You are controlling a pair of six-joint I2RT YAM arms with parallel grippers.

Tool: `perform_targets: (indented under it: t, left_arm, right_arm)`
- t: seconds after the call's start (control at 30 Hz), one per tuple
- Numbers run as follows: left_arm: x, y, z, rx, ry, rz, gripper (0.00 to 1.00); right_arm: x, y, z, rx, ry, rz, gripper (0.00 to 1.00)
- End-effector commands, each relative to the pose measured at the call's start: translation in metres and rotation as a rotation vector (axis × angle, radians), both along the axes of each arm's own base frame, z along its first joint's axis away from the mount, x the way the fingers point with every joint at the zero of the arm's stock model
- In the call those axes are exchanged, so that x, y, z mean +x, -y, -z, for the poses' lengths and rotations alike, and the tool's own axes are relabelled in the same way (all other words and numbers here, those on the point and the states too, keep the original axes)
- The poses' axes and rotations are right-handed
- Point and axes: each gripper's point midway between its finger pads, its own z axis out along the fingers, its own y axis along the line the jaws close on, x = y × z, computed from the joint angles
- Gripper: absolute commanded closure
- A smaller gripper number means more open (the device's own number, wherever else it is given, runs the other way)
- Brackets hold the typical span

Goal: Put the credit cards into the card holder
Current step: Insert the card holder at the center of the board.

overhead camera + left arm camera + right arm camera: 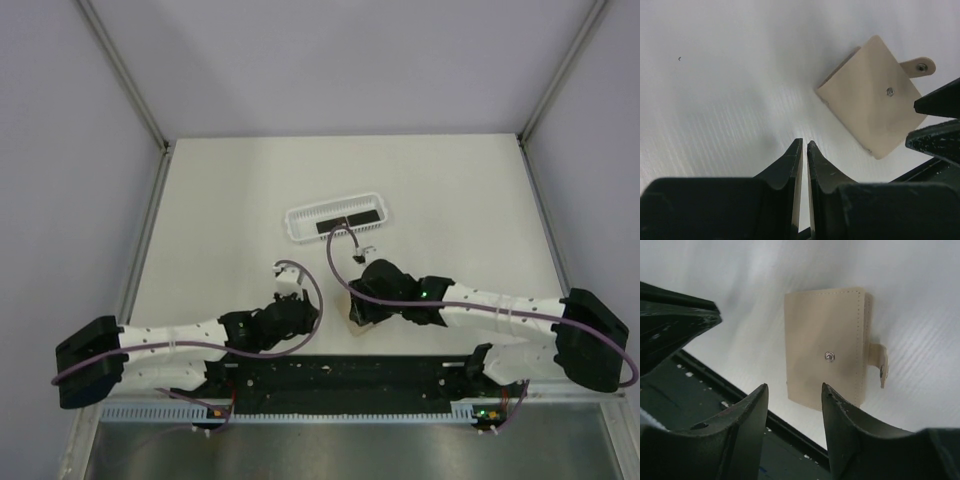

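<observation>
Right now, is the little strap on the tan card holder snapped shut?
No: in the right wrist view the strap hangs loose beside the card holder, and the snap on its front is bare.

arms (170, 343): white, smooth | joints (265, 328): black | cables (331, 250): purple | hands (793, 386): black, tapered

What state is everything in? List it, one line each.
card holder: lying flat, folded shut, snap strap undone.
credit cards: lying in the white basket.
white basket: upright, cards inside.
left gripper: nearly shut, empty.
right gripper: open, empty.
</observation>
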Motion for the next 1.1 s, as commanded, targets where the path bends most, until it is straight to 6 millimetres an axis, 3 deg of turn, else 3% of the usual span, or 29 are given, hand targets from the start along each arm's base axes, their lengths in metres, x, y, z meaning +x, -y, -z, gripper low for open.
perform_targets:
  t: [0.0, 0.07, 0.2, 0.37, 0.5, 0.7, 0.83, 1.07]
  left_arm:
    - [0.004, -0.003, -0.008, -0.028, 0.021, -0.027, 0.86]
    - [0.005, -0.004, -0.011, -0.033, 0.030, -0.034, 0.86]
    - [0.008, -0.001, -0.021, -0.041, 0.071, -0.017, 0.87]
    - [0.013, 0.025, -0.046, -0.065, 0.146, 0.081, 0.93]
    - [0.013, 0.059, -0.067, -0.131, 0.200, 0.196, 0.94]
    - [0.011, 0.103, -0.059, -0.138, 0.152, 0.314, 1.00]
    - [0.015, 0.106, -0.038, -0.118, 0.099, 0.295, 1.00]
    - [0.026, 0.091, -0.014, -0.122, 0.024, 0.230, 1.00]
  right_arm:
    - [0.002, -0.036, -0.053, 0.300, 0.057, -0.078, 0.54]
    - [0.018, -0.017, -0.059, 0.311, 0.111, 0.027, 0.56]
    - [0.042, 0.039, -0.054, 0.210, 0.177, 0.253, 0.65]
    - [0.049, 0.074, -0.035, 0.127, 0.149, 0.382, 0.62]
    - [0.053, 0.082, -0.027, 0.122, 0.135, 0.438, 0.62]
    - [0.061, 0.084, -0.026, 0.130, 0.138, 0.475, 0.66]
    - [0.065, 0.091, -0.025, 0.131, 0.149, 0.500, 0.71]
    - [0.069, 0.086, -0.017, 0.116, 0.127, 0.438, 0.72]
